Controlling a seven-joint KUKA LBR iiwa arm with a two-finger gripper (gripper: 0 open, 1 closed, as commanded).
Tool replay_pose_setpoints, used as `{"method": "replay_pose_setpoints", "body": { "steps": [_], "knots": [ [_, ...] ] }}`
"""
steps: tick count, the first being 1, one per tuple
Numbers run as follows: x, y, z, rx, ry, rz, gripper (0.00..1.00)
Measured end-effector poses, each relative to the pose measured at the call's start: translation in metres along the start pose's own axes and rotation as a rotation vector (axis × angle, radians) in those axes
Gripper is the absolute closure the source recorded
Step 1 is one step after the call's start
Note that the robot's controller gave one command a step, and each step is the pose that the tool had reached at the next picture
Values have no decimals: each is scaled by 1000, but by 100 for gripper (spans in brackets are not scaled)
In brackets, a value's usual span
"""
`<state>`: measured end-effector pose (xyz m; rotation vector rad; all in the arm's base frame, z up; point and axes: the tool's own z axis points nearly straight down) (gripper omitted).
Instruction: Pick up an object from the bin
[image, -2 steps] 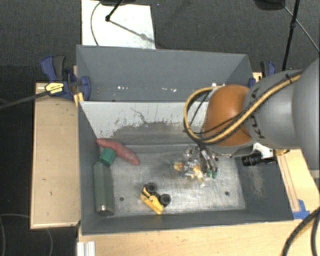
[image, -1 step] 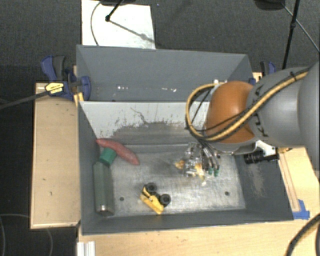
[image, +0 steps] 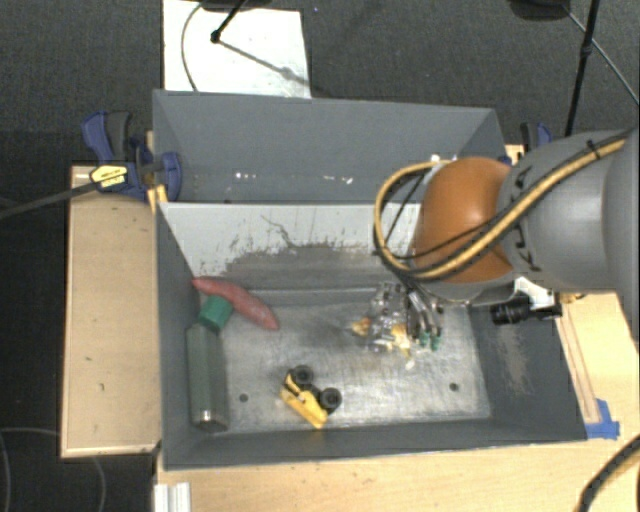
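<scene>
The gripper (image: 400, 335) hangs low over the floor of the bin (image: 330, 150), right of the frame's middle, tucked under the arm's orange cover (image: 465, 215) and its looped cables (image: 392, 245). Whether the jaws stand wide or narrow I cannot tell; the tip is a tangle of small bright yellowish and green bits, and some of that is a loose thing, not part of the tool. Nothing is clearly held.

The main risk, as I judge it, is a grasp on nothing, though a shiny, see-through and yellowish thing lies right at the tip, so closing here could catch it. Pressing lower could jam the tip against the floor. A sideways move made this low could knock a thing away instead of straddling it.

The next nearest thing is a small yellow and black toy (image: 308, 396), lying down and to the left of the jaws, near the bin's front edge and apart from them. Farther left, a pink sausage-shaped piece (image: 240, 302) lies slanted along the back of the floor. A grey bottle with a green cap (image: 205, 375) lies along the left wall, its cap just beside the pink piece, well apart from the gripper.
</scene>
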<state>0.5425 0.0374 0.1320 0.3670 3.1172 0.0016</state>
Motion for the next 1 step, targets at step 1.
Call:
{"method": "replay_pose_setpoints", "body": {
  "steps": [1],
  "knots": [
    [0,0,-8,0,1,-1,100]
  ]
}}
